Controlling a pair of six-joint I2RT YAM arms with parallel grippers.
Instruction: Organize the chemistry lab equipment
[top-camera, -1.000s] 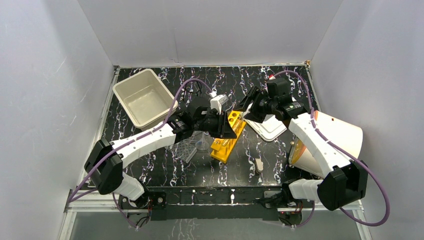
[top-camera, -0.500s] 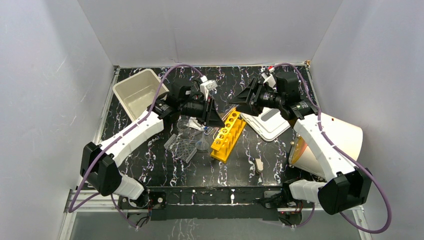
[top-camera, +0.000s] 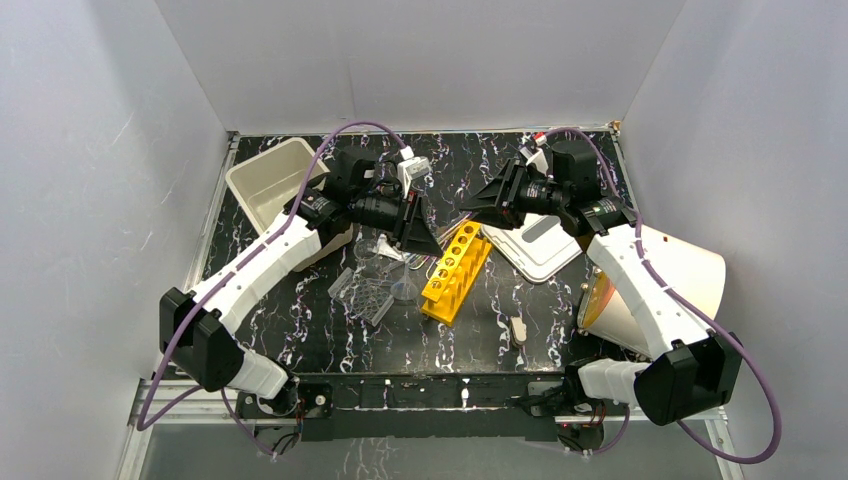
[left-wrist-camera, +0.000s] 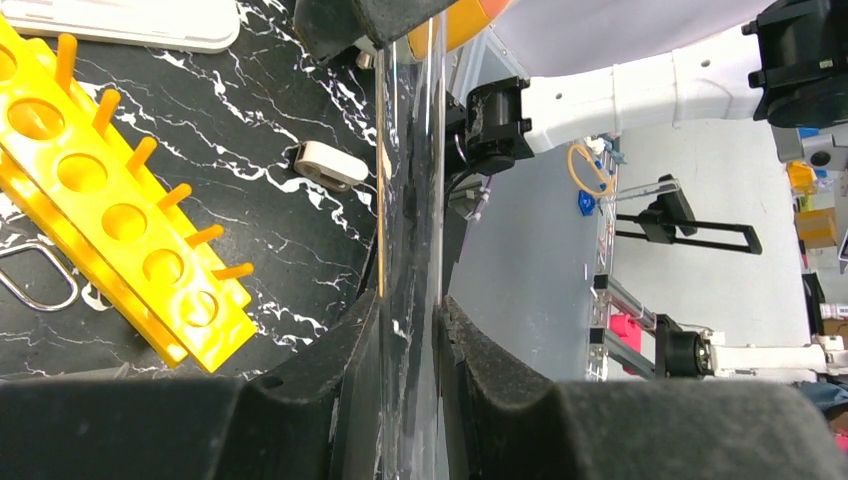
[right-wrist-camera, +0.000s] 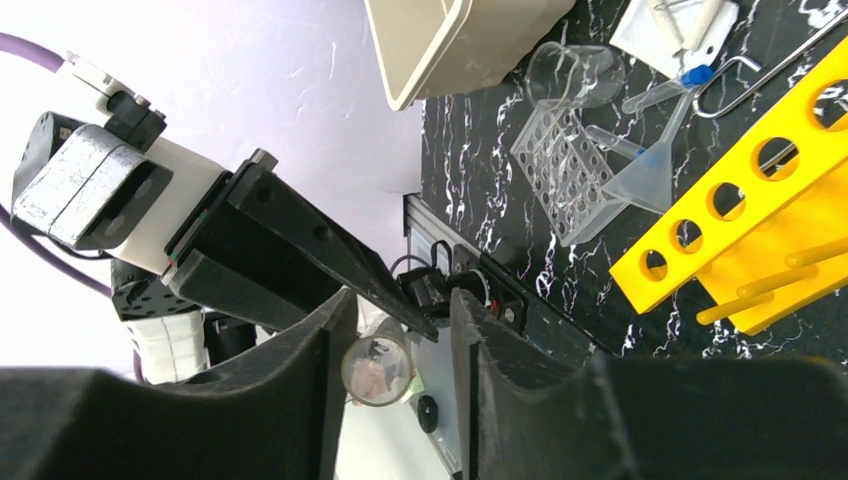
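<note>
Left end effector (left-wrist-camera: 408, 320), pinching a clear glass test tube (left-wrist-camera: 410, 150), rose off the yellow six-hole tube rack (left-wrist-camera: 120, 220). Right end effector (right-wrist-camera: 400, 300) narrowed around the tube's tip, seemingly not clamped.

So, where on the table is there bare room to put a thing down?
Free: the near-left strip between the ridged tray and the table's near edge, and the far edge behind the yellow rack. Crowded: the middle, around tray, funnel and rack. One small beige item lies between rack and white cylinder.
</note>
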